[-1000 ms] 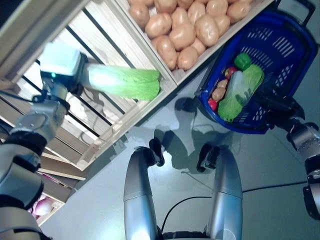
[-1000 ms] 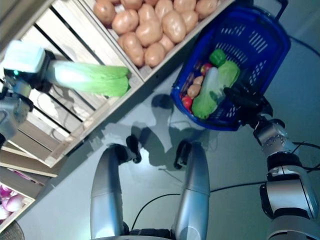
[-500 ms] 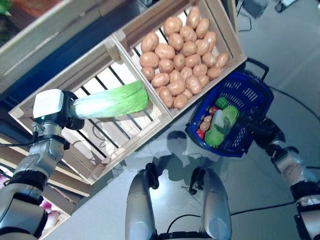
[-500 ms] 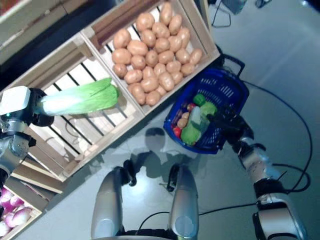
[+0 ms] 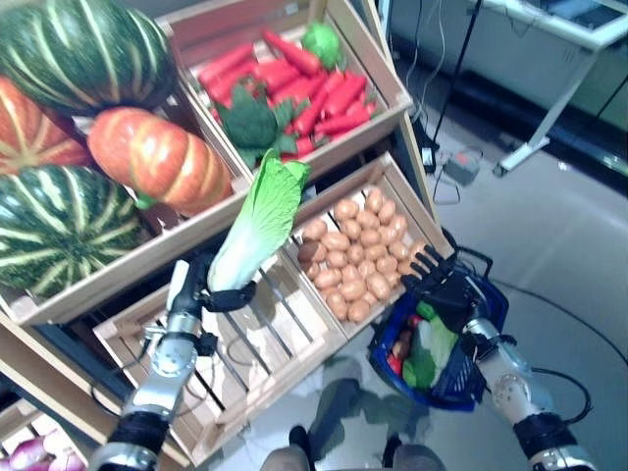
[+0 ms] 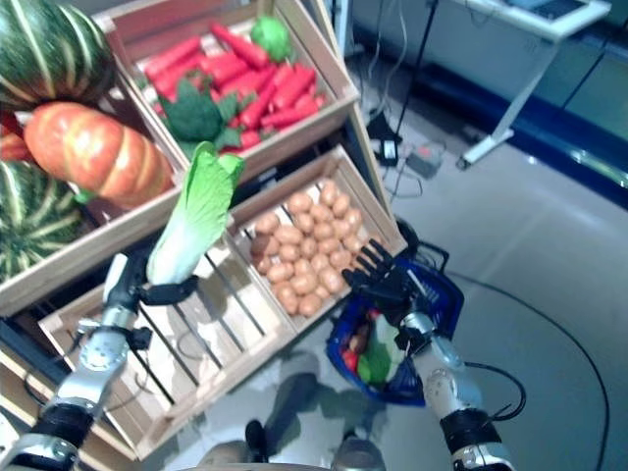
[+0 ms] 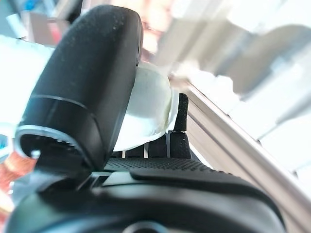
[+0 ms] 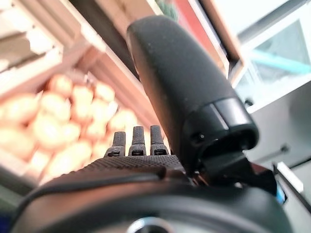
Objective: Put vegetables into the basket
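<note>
My left hand (image 5: 201,289) is shut on the white stalk end of a napa cabbage (image 5: 257,221), which stands upright in front of the wooden stand with its green leaves on top. The stalk also shows pale in the left wrist view (image 7: 146,111), between thumb and fingers. The blue plastic basket (image 5: 491,304) stands on the floor at the lower right, beside the potato crate. In it lie another napa cabbage (image 5: 429,351), a small green vegetable and some red and brown ones. My right hand (image 5: 439,282) is open, fingers straight, well above the basket, by the potato crate's corner.
A tall wooden stand (image 5: 388,98) with slatted crates on several shelves fills the left and middle. The slatted crate (image 5: 245,363) below my left hand has bare slats. Grey floor lies to the right, with a white table leg (image 5: 549,108) and cables at the back.
The camera has tilted up, so the upper shelves now show. The cabbage in my left hand has swung from lying level to standing upright. My right hand has risen from the basket toward the potato crate.
</note>
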